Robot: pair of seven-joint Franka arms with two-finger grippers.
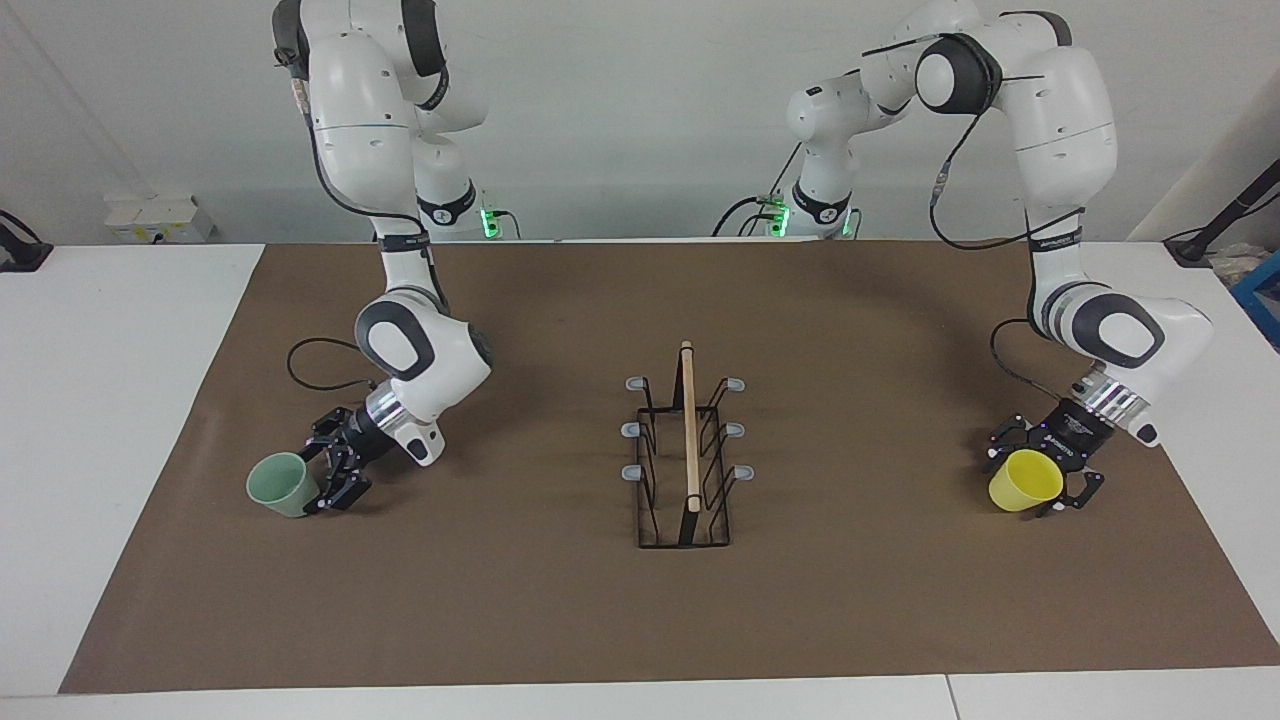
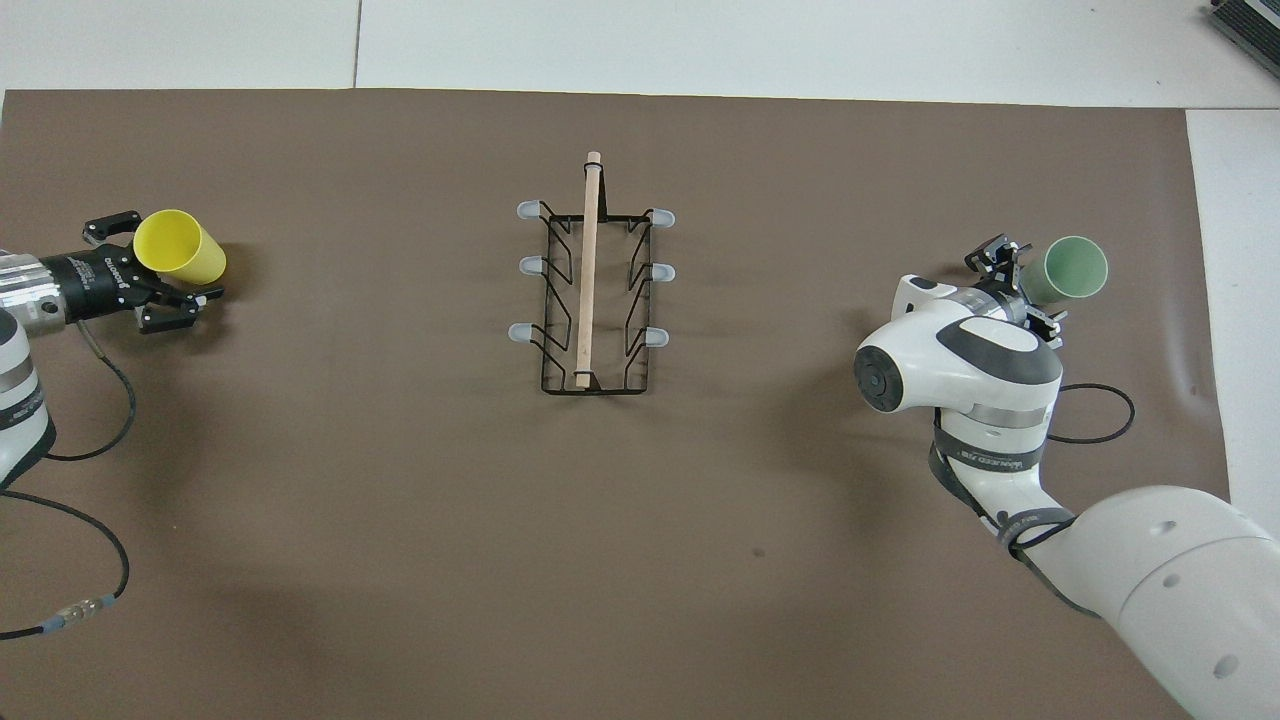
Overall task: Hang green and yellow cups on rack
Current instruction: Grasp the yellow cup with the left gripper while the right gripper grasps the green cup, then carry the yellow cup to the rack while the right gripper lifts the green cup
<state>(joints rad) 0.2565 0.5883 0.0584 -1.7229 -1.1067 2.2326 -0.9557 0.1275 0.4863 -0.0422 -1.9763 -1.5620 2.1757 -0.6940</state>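
The pale green cup (image 1: pixel 283 485) stands on the brown mat toward the right arm's end of the table. My right gripper (image 1: pixel 335 470) is low at its side and reaches around its lower body; it also shows in the overhead view (image 2: pixel 1020 290) beside the green cup (image 2: pixel 1075 268). The yellow cup (image 1: pixel 1025 480) stands toward the left arm's end. My left gripper (image 1: pixel 1045 475) is low and set around it, as the overhead view (image 2: pixel 165 262) shows with the yellow cup (image 2: pixel 180 248). The rack (image 1: pixel 688 450) stands mid-table with nothing on its pegs.
The brown mat (image 1: pixel 640 620) covers most of the white table. The rack's wooden top bar (image 2: pixel 589 270) runs away from the robots, with three grey-tipped pegs on each side. Loose black cables lie near both wrists.
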